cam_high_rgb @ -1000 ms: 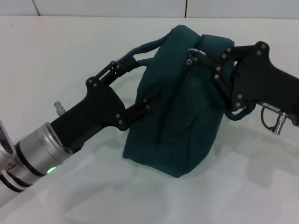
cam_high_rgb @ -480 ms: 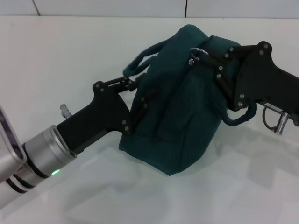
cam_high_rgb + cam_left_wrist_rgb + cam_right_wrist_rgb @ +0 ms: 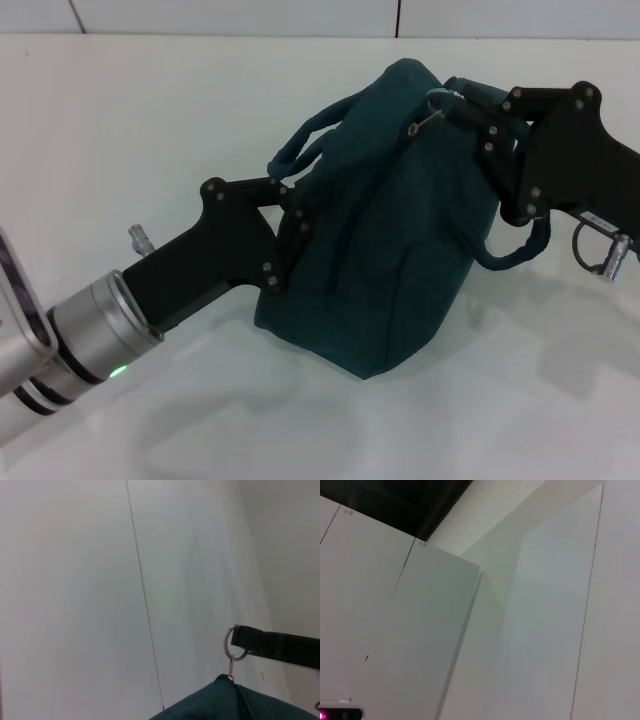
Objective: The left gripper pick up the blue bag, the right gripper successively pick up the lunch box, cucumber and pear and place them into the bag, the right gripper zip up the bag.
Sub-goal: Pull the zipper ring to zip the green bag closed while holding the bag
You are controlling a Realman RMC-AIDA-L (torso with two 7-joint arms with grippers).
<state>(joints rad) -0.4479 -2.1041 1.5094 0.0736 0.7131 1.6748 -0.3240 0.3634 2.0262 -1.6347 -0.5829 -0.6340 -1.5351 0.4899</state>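
Observation:
The blue bag (image 3: 400, 240) stands on the white table, leaning a little. My left gripper (image 3: 297, 218) comes in from the lower left and is shut on the bag's side, just below one loop handle (image 3: 300, 145). My right gripper (image 3: 462, 108) is at the bag's top right, shut on the zipper's metal ring pull (image 3: 432, 104). The left wrist view shows that ring pull (image 3: 233, 647) held by a black finger (image 3: 280, 647) above the bag's top (image 3: 225, 705). The lunch box, cucumber and pear are out of view.
The second loop handle (image 3: 515, 250) hangs below my right gripper. The white table (image 3: 150, 130) stretches to the left and front, and a white panelled wall (image 3: 250, 15) runs along the back. The right wrist view shows mostly white panels.
My right gripper has drawn the ring pull to the right and slightly up. The left gripper closed on the bag's side, and the bag stands more upright.

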